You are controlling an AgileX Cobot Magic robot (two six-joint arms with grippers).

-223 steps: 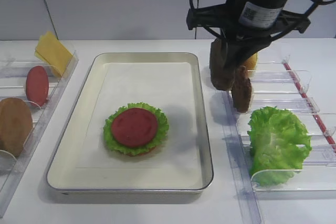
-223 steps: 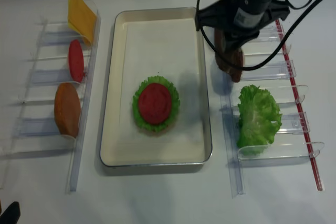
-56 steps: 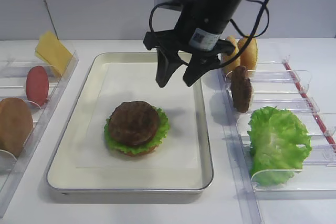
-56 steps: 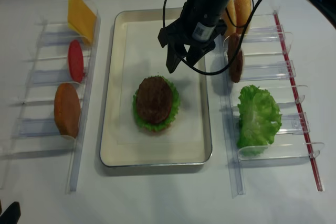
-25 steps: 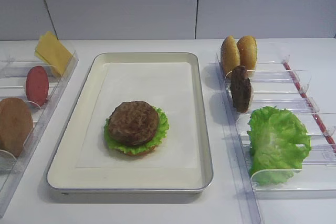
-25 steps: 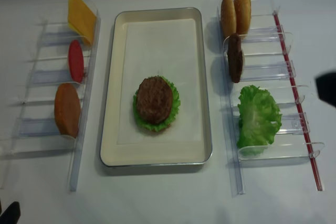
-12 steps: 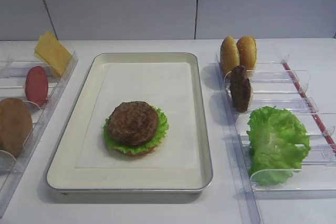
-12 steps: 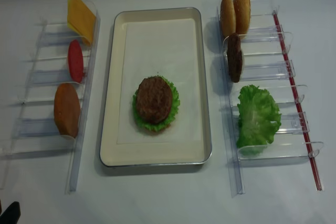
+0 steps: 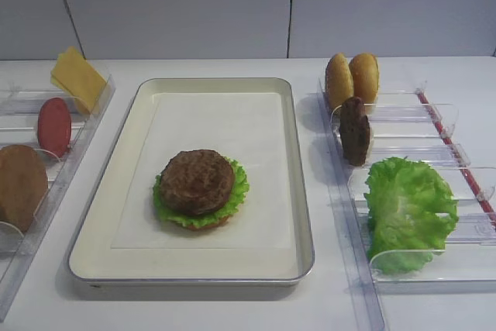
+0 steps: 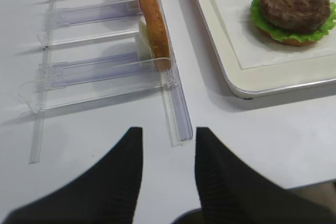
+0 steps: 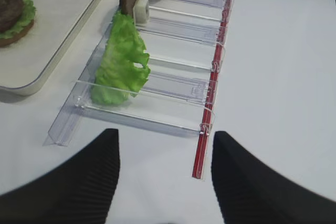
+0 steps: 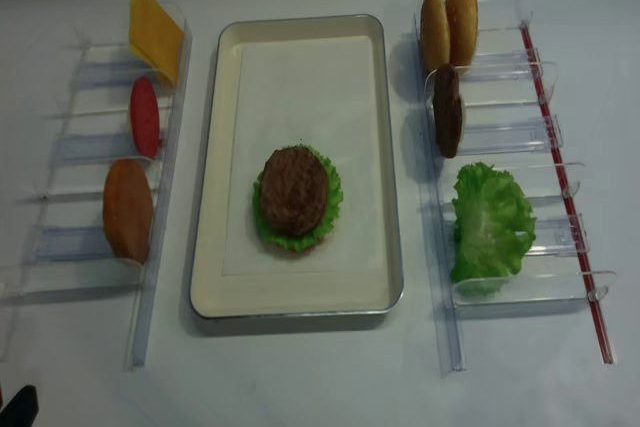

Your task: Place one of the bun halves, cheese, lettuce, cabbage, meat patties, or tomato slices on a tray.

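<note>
On the tabletop we see the tray in the middle, with a stack near its centre: lettuce under a patty. The clear racks flank it. On the right rack stand a big lettuce leaf, the spare patty and two bun halves, all on edge with their flat faces toward the tray. The left rack holds cheese, a tomato slice and a brown disc.

Both tools are pulled back to the near edge. The right tool looks up its rack with jaws apart, holding nothing; the left tool has its jaws apart too, empty. We judge a bun half goes next: it lies far up the right rack, nearer the right arm.
</note>
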